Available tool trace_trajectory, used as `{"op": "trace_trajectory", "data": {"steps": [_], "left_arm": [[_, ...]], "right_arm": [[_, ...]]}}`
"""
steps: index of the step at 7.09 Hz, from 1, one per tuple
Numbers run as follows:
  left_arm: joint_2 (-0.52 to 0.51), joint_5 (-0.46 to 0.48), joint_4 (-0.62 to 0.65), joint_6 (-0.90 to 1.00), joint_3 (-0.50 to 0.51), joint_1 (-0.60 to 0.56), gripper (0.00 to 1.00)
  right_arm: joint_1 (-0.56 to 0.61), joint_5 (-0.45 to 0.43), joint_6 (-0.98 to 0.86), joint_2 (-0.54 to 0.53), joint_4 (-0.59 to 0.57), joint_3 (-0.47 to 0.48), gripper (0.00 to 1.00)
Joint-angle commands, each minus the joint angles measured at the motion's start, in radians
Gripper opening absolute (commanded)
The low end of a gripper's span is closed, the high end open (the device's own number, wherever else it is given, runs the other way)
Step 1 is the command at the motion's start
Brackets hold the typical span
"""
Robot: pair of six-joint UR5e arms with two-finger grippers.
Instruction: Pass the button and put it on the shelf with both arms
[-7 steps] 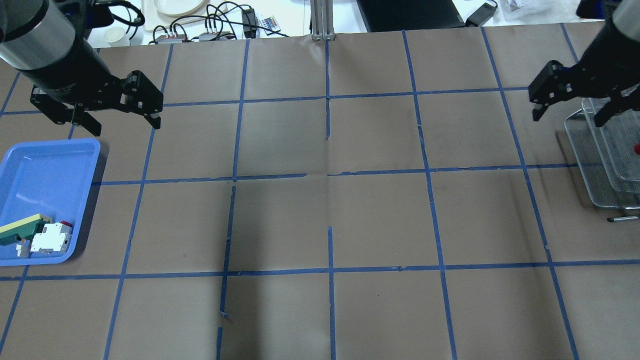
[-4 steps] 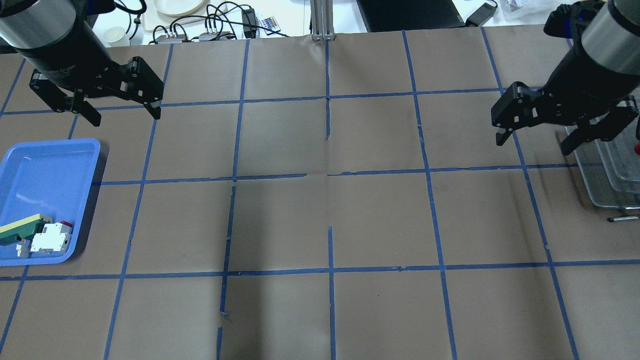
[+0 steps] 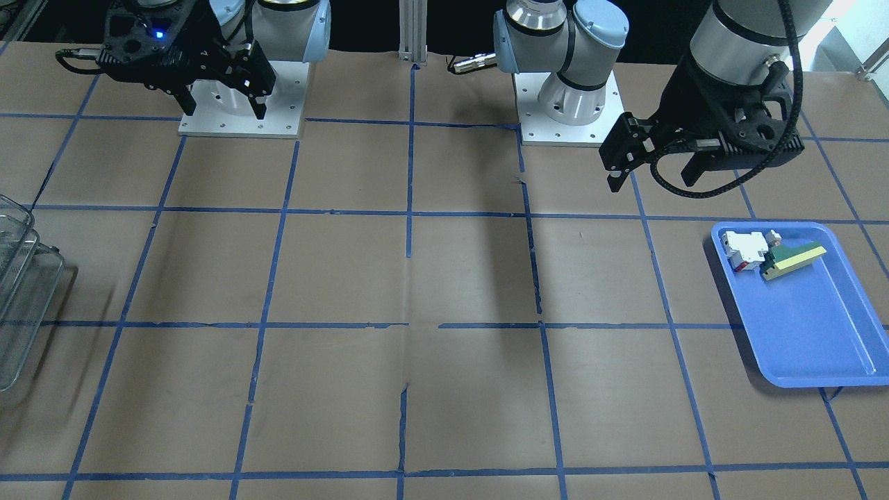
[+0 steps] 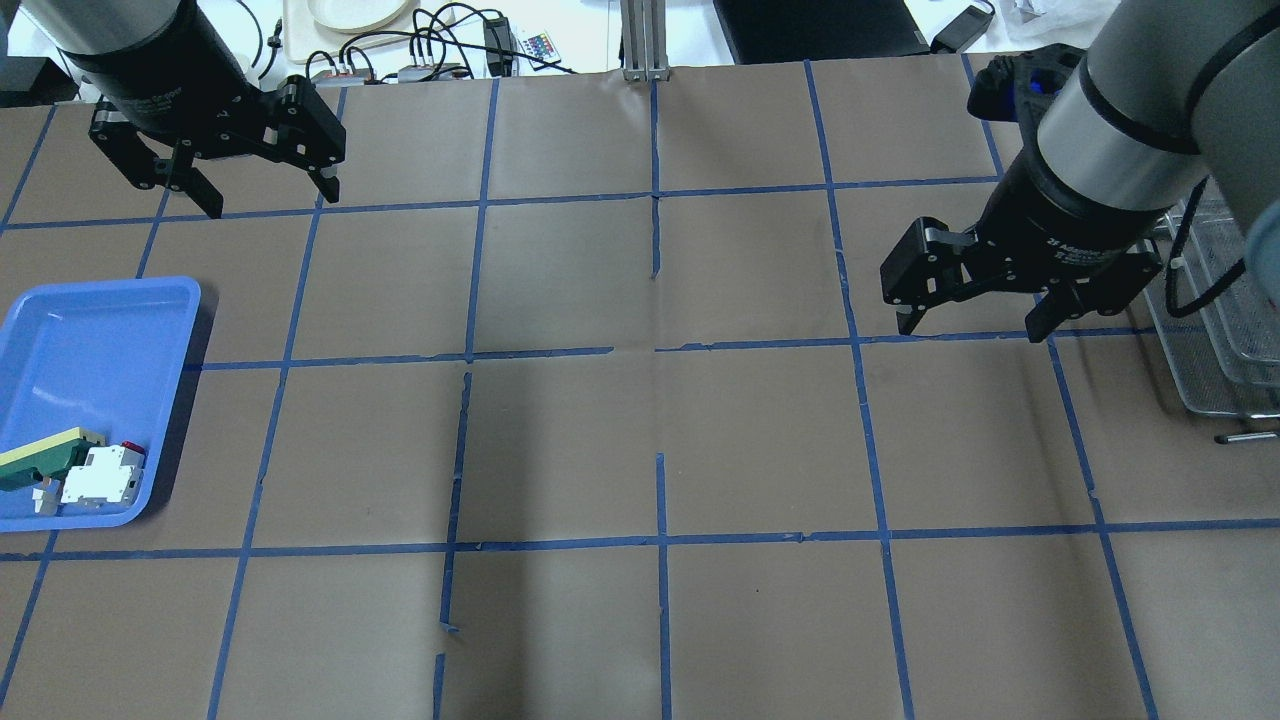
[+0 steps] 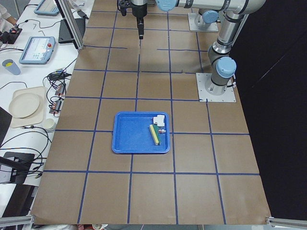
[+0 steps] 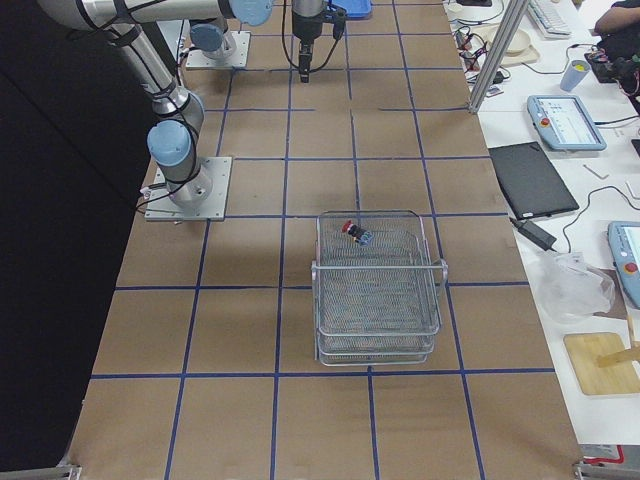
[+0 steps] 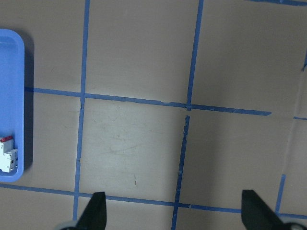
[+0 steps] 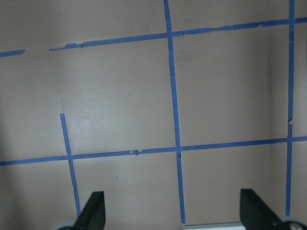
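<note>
My left hand (image 4: 270, 200) and right hand (image 4: 970, 328) are hanging wide open, empty. The button (image 6: 352, 231) is lying in the shelf (image 6: 380, 300); my right arm (image 4: 1120, 110) brushing the mesh could dislodge it.

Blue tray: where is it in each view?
Front-facing: blue tray, right side, lower.
Overhead: left edge, lower half.
Exterior left: centre.
Exterior right: top edge, cut off.
Left wrist: left edge.
Right wrist: not in it.
Shared landmark: white-and-red block at the tray's robot-side end.
</note>
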Motion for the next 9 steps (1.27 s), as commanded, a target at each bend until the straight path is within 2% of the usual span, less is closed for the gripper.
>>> {"op": "trace_trajectory", "data": {"steps": [1,2,9], "left_arm": [[0.031,0.004,0.024,0.030,-0.006,-0.020,1.00],[0.051,0.002,0.024,0.076,-0.013,-0.010,1.00],[0.054,-0.004,0.071,0.076,-0.024,-0.009,1.00]], "right_arm": [[-0.007,-0.022,-0.002,0.070,-0.018,-0.069,1.00],[-0.007,-0.020,0.001,0.084,-0.002,-0.082,1.00],[-0.038,-0.046,0.003,0.090,0.011,-0.083,1.00]]}}
